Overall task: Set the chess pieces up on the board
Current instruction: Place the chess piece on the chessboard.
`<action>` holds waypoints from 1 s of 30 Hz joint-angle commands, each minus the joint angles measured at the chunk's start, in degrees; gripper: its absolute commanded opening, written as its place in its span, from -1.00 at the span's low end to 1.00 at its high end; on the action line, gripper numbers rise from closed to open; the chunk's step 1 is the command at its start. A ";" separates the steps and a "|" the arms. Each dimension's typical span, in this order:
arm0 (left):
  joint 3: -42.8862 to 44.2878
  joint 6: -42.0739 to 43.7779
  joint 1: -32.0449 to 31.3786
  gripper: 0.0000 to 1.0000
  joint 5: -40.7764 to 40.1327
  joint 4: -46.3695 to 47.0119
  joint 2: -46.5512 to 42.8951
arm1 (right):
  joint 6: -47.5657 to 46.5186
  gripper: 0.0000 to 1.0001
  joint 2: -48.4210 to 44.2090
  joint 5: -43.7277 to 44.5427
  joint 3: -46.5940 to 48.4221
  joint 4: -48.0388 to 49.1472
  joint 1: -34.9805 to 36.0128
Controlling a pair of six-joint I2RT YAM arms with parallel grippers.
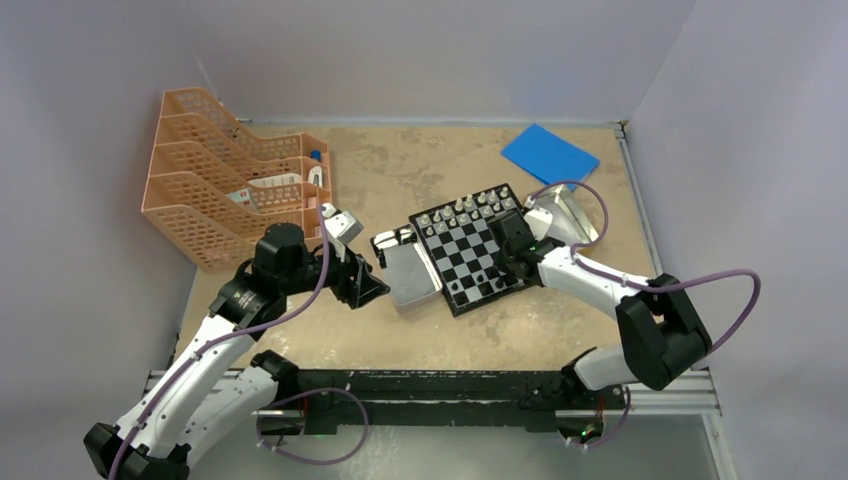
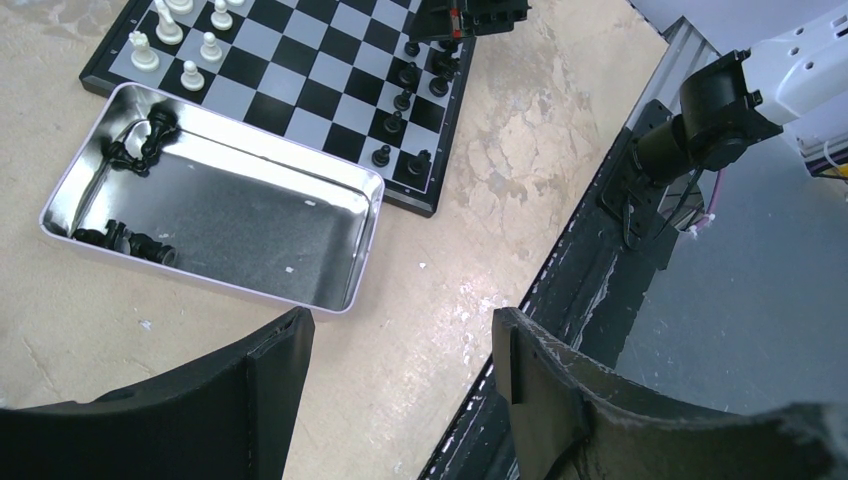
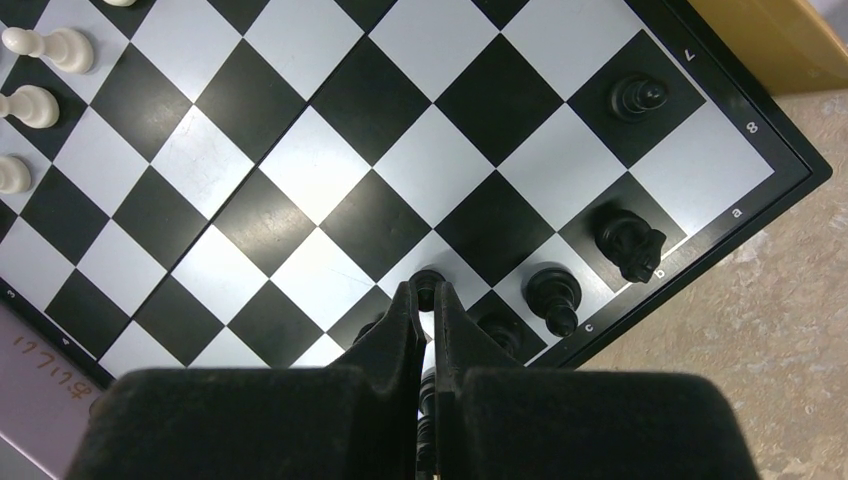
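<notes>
Right gripper is low over the board, close to its black-side edge. Jaws are narrow, nearly closed, and look to be pinching a black pawn at the tips. The fingers point down at a slant, probably so the pawn lands on a pawn-row square without knocking its neighbours. Several black back-row pieces already stand along that board edge, and several more pawns stand a row in.

White pieces are lined up on the opposite edge of the board.

The open tin lies on the tabletop, just beside the board. A few loose black pieces are tipped over inside it, so it serves as the supply for black's side.

Left gripper hangs above the tabletop on the tin's side of the board. Jaws are wide and empty, likely waiting clear of the right arm, ready for a tin pick.

Task looks partly done, with black's rows mostly filled. The risk now is the fingers clipping the back-row piece right next to the drop square.
</notes>
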 commanded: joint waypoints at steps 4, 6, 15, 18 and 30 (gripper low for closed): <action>0.08 0.26 0.13 0.31 -0.50 1.04 -0.26 | -0.20 -0.93 0.53 0.69 1.10 -1.73 -0.37; 0.08 0.26 0.13 0.31 -0.50 1.04 -0.29 | -0.03 -0.88 0.53 0.77 1.21 -2.04 -0.36; 0.08 0.35 0.13 0.32 -0.41 0.94 -0.26 | -0.12 -0.47 -0.03 -1.03 2.75 -1.63 -0.37; 0.08 0.30 0.13 0.32 -0.54 0.93 -0.13 | -1.25 -0.45 -0.87 -0.89 3.97 -1.42 -0.37; 1.28 -2.55 0.13 0.27 -5.12 -0.72 1.59 | 0.50 -0.45 -5.07 5.02 6.11 -5.59 -0.37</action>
